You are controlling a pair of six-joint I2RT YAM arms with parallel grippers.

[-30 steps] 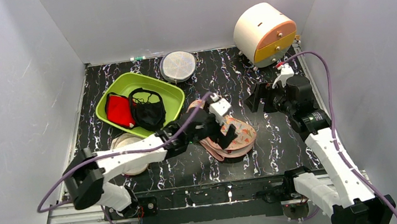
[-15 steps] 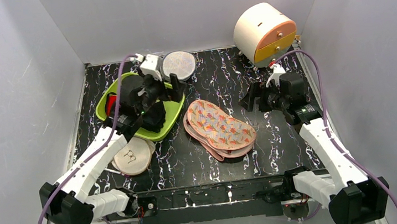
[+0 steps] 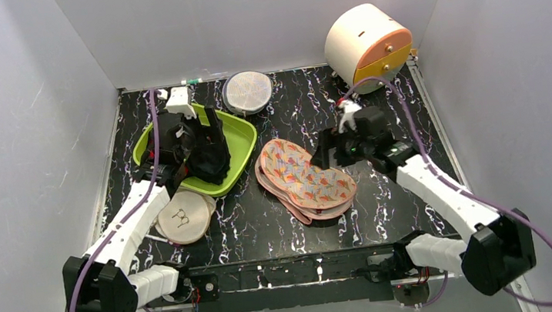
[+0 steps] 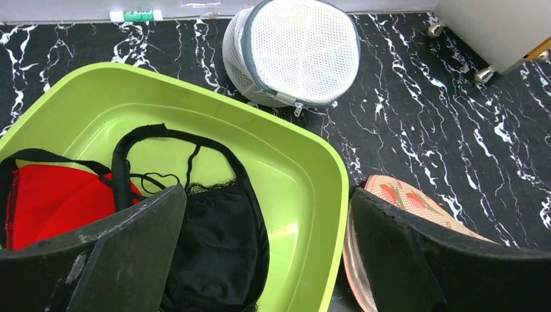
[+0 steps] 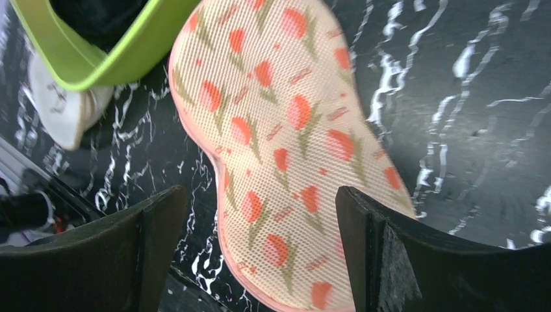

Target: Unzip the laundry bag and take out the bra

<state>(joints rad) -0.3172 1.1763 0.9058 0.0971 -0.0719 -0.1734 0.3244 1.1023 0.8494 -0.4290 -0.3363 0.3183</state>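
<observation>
Black marble-look tabletop (image 3: 385, 191) with white veining is enclosed on three sides by plain pale grey walls (image 3: 243, 20). A metal rail (image 3: 300, 266) is seen along the near edge, where both arm bases are bolted.

Count, placed against the green tray (image 3: 243, 131):
- One green tray, set left of centre on the tabletop.
- Two garments are held in it: one black bra (image 4: 221, 227) and one red garment (image 4: 45, 195) to its left. They are counted from the left wrist view; the arm covers most of the red one from above.
- One laundry bag (image 3: 305, 178) is laid flat just beside the tray's right side, printed face up, with its stacked rim layers showing along the near edge. Whether it touches the tray cannot be told.
- One round grey mesh disc (image 3: 247, 91) is noted just beyond the tray's far right corner.
- One cream disc (image 3: 182, 216) is noted against the tray's near left edge. A second pale edge shows behind it, and whether that is a separate item cannot be told.
- One cream drum (image 3: 366, 38) with an orange front is set well apart, far right of the tray, against the back wall.

The left gripper (image 4: 268, 198) is held over the tray's right half, fingers spread wide, nothing grasped. The right gripper (image 5: 260, 195) is held over the laundry bag, right of the tray, fingers likewise released and apart, with the printed face framed between them.
</observation>
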